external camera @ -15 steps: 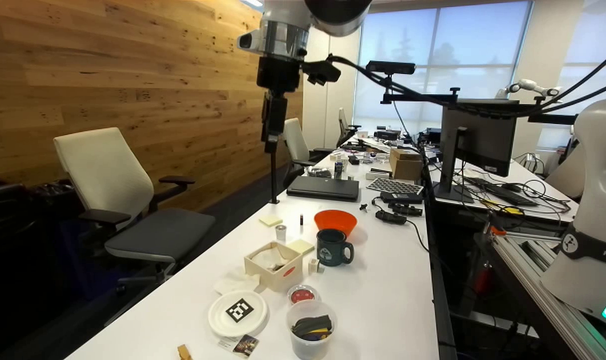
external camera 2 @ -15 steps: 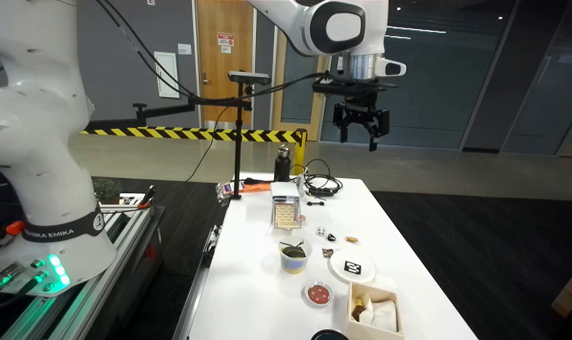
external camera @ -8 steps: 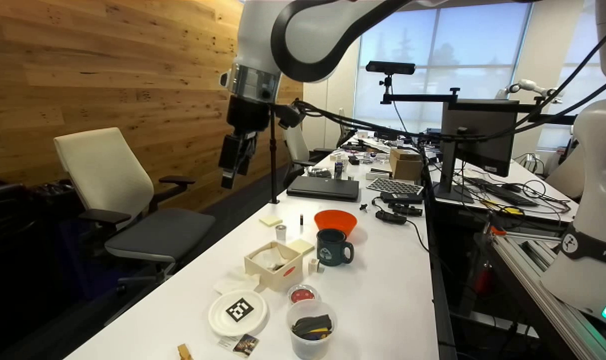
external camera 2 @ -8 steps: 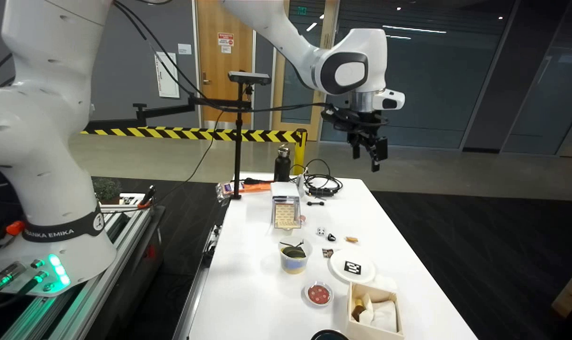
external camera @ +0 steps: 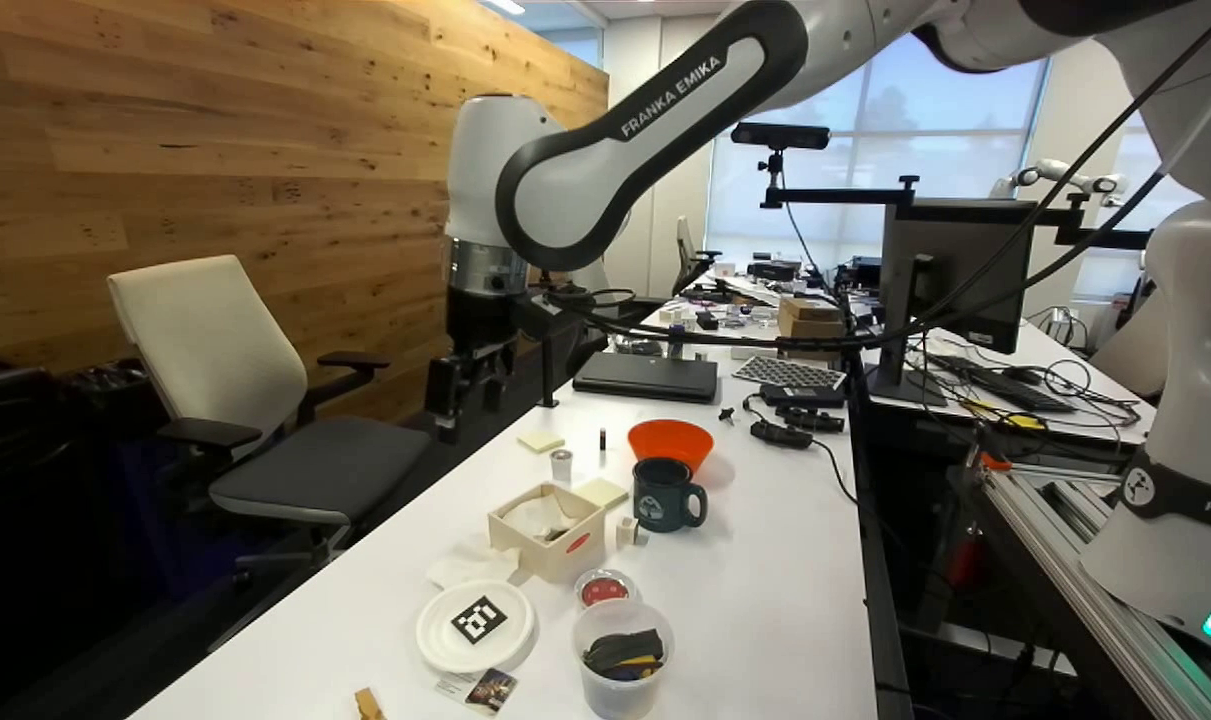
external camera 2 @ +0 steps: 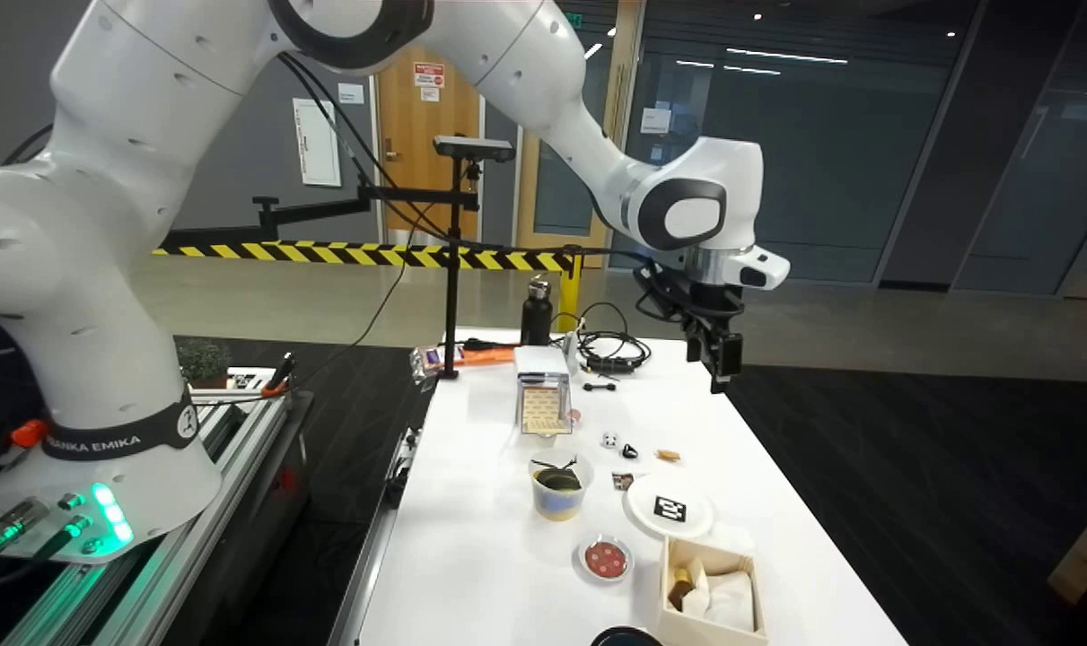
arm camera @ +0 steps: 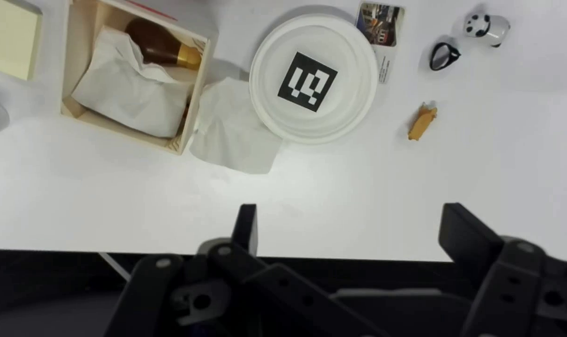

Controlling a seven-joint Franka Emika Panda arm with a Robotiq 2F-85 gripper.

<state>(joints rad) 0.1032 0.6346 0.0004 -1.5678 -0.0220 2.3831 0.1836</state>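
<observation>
On the white tabletop [external camera: 775, 600], a napkin [arm camera: 236, 131] lies between a box [external camera: 570, 562] and a plate [arm camera: 351, 93], with a card [arm camera: 381, 28] just beside the plate. A panda [arm camera: 494, 31] and a ring [arm camera: 453, 54] lie near each other, and a tub [external camera: 617, 695] stands near the plate. A mug [external camera: 665, 497] stands just beside a bowl [external camera: 671, 438], a laptop [external camera: 647, 377] lies past them, and near one end stands a bottle [external camera 2: 536, 318].

Tissue [arm camera: 234, 131] between box [arm camera: 79, 51] and plate [arm camera: 349, 86]

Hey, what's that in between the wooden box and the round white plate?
A rumpled white napkin lies between the wooden box and the round white plate. The wrist view shows it.
</observation>
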